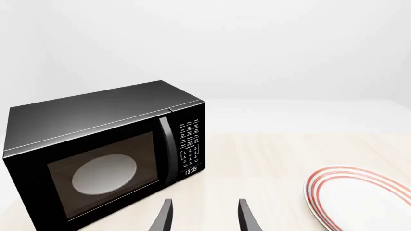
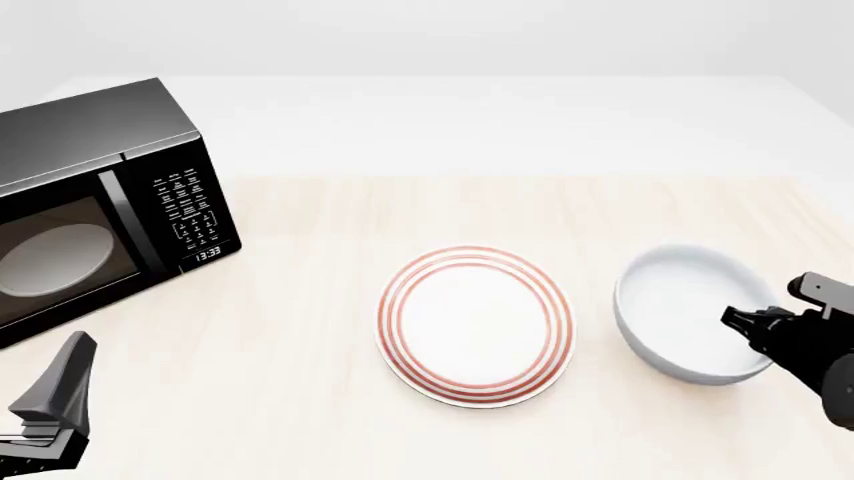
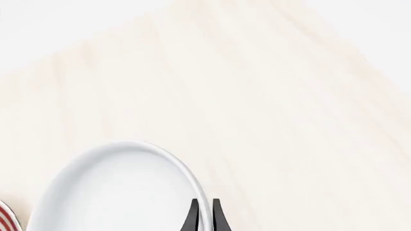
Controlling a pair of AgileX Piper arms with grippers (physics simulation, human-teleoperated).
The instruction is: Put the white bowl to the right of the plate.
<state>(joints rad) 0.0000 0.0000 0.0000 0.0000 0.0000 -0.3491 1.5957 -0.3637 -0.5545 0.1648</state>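
Closest to our fixed camera, the left pincer (image 2: 47, 400) waits low at the near left corner, its two fingers spread with nothing between them, well apart from anything we mean to move. From there we take the scene by size. Our pale wooden worktop (image 2: 307, 340) carries everything. A black microwave (image 2: 94, 210) sits at its far left, door closed, a white disc visible behind the glass. At centre lies the plate (image 2: 477, 325), flat and ringed in red. Just beside it on the right, apart from its rim by a narrow strip of bare wood, stands the white bowl (image 2: 687, 312), upright. Smallest is our right pincer (image 3: 205, 214), whose thin black fingers are nearly pressed together, pinching the bowl's wall with one finger inside the rim and one outside, on the side away from the plate.

We judge the bowl stiff and thick-walled, probably fairly heavy for such a narrow grip, and glossy enough to slip or swing if lifted by one edge. The rim looks to us like the only workable hold, taken deep over the wall and kept level. It already sits right of the plate, so we believe little remains beyond letting go cleanly, without dragging it sideways.
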